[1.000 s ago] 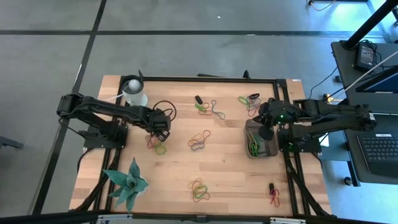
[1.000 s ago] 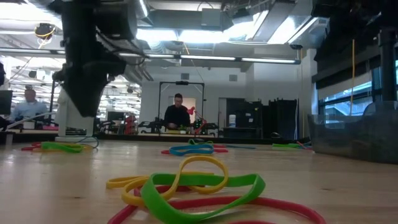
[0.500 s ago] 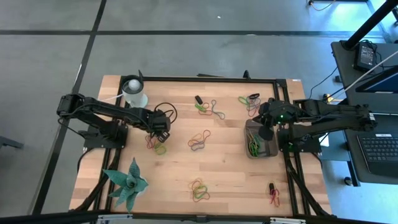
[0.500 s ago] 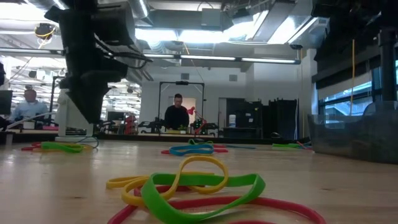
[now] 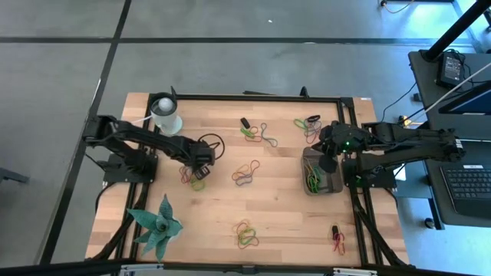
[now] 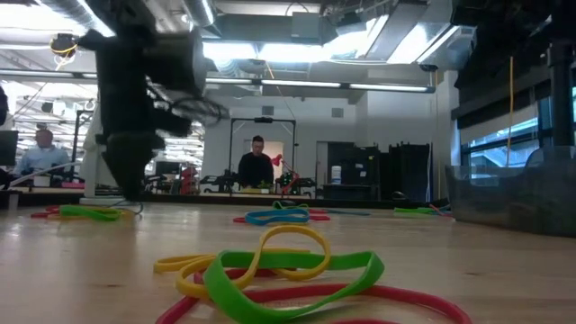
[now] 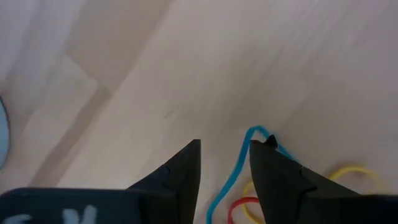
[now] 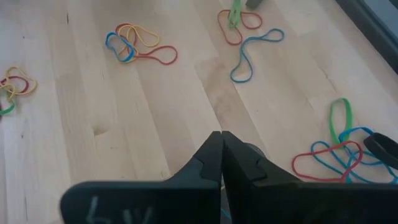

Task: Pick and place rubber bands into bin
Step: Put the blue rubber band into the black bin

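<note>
Rubber bands (image 5: 197,178) lie in a small heap on the table's left side, where the left gripper (image 5: 204,157) has slid closer and dropped, fingers parted astride a blue strand, ready to pinch; rightward, the clenched right gripper (image 5: 328,162) waits over the bin (image 5: 335,184), which already holds a few

No legible text, label, brand, number or sign is showing in any view. Pale marks are appearing on the dark housing behind the left fingers (image 7: 180,174) and behind the right fingers (image 8: 208,165) in the wrist views, but they are too blurred to read.
</note>
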`<control>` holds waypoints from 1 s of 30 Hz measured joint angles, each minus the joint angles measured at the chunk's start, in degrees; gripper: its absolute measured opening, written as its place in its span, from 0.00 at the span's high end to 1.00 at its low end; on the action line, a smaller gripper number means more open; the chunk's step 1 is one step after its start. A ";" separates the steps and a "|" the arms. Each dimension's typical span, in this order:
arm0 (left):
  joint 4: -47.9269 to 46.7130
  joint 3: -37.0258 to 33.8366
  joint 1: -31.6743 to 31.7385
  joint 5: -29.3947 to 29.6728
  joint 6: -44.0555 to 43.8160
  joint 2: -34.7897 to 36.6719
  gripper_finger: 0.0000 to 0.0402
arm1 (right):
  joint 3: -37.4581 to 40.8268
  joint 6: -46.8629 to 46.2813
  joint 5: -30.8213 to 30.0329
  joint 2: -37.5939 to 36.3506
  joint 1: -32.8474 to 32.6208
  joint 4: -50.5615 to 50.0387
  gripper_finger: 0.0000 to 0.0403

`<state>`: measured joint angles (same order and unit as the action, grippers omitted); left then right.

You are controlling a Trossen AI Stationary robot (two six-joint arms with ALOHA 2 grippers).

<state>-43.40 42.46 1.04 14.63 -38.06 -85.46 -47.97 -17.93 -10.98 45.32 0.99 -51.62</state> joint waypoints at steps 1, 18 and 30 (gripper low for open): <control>-0.01 0.00 0.00 -0.64 -0.12 -1.35 0.67 | 0.00 0.00 0.00 0.00 0.00 0.00 0.98; -1.96 5.67 0.00 -4.06 0.88 -0.87 0.99 | 0.00 0.60 -0.02 -0.02 0.00 -0.02 0.98; -6.57 17.21 -1.22 -2.71 4.69 9.80 0.99 | 0.00 1.53 -0.08 -0.02 0.02 0.00 0.98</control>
<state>-49.97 59.67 -0.18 11.91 -33.36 -75.65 -47.97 -16.40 -11.06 45.30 1.02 -51.62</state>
